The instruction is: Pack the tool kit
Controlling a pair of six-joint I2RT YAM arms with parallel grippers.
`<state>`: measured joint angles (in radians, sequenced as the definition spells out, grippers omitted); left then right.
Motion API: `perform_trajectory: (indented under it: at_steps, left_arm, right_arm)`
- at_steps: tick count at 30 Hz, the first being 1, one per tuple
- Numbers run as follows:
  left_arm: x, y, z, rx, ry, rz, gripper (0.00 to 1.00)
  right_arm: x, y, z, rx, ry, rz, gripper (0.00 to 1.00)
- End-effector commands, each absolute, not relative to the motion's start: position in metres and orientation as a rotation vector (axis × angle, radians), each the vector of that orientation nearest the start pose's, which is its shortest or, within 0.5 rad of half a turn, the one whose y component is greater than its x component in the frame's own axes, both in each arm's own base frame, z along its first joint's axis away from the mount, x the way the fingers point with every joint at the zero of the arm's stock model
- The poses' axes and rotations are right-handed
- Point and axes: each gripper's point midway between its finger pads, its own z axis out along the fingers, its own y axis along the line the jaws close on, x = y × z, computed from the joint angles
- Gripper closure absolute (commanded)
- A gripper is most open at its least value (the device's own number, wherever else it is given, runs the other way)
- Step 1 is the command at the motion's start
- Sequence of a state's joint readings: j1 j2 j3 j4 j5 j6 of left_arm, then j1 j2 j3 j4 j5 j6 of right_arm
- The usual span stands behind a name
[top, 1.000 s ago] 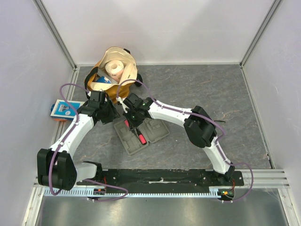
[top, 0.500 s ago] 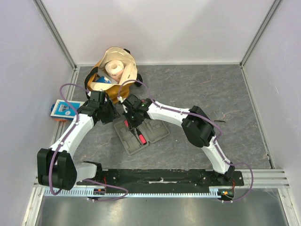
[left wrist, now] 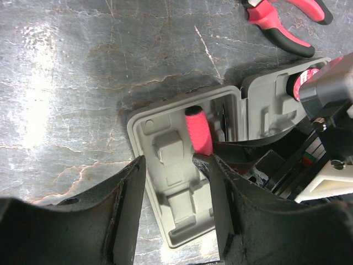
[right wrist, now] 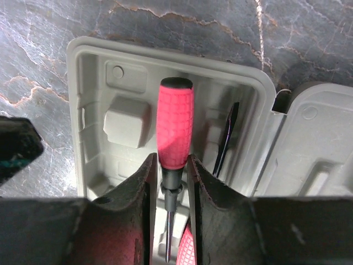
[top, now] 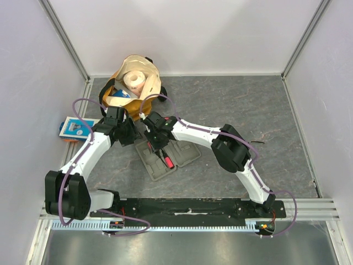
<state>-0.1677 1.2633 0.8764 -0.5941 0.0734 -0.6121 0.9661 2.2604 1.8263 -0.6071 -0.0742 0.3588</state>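
Right tool [right wrist: 170, 159] has crept slightly lower since the earlier frame, its elbow following, and the case under it sits turned a touch; left arm looks unchanged. Grey case [top: 159, 169] lies open flat on the bench [top: 248, 110], left of centre, just in front of the bag [top: 135, 83]. One red-handled screwdriver [right wrist: 174, 124] sits in a moulded slot of the left-hand half, with its long axis along the length of that half. Its handle points away from the right wrist and its shaft runs back between the jaws. Those jaws straddle the black collar with a sliver of gap on each side, so it reads as let go, not pinched. Left tool [left wrist: 175, 163] hovers just off the far-left corner of the same half, jaws spread and empty. Right arm is clearly the nearer one, directly over the screwdriver; a straight lift along the jaws' line should clear it without dragging the handle. Counts:

- one case, two halves
- one screwdriver clearly seated
- a second red knurled handle [right wrist: 186, 248] partly seen close under the right wrist
- one thin dark blade [right wrist: 225, 135] in the neighbouring slot
- one pair of pliers [left wrist: 276, 23], loose on the bench beyond the case and hidden in the top view
- no tape measure that I can make out
- one bag
- one blue-and-white packet [top: 74, 128] at the left edge
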Motion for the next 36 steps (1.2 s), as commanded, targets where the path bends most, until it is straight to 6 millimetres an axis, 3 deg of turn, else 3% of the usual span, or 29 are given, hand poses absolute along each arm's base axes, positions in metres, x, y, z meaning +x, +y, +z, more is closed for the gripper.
perform_trajectory:
  at_steps: [1,4,10,17,21,25,36]
  left_arm:
    - [0.298,-0.091,0.108,-0.549,2.511,-0.438,0.44]
    - [0.299,-0.094,0.106,-0.549,2.515,-0.453,0.44]
    - [0.303,-0.104,0.104,-0.553,2.521,-0.522,0.46]
    - [0.312,-0.128,0.092,-0.543,2.547,-0.692,0.53]
    - [0.32,-0.143,0.082,-0.535,2.567,-0.786,0.61]
    - [0.326,-0.153,0.071,-0.502,2.607,-0.781,0.69]
    - [0.313,-0.158,0.043,-0.5,2.72,-0.683,0.71]
  right_arm:
    - [0.291,0.458,0.07,-0.788,2.507,0.549,0.66]
    - [0.292,0.459,0.085,-0.773,2.478,0.565,0.65]
    - [0.292,0.452,0.097,-0.751,2.46,0.555,0.63]
    - [0.292,0.433,0.101,-0.707,2.443,0.496,0.73]
    - [0.281,0.424,0.094,-0.765,2.447,0.505,0.87]
    - [0.267,0.414,0.086,-0.844,2.445,0.503,0.96]
    - [0.225,0.414,0.076,-1.04,2.443,0.579,0.93]
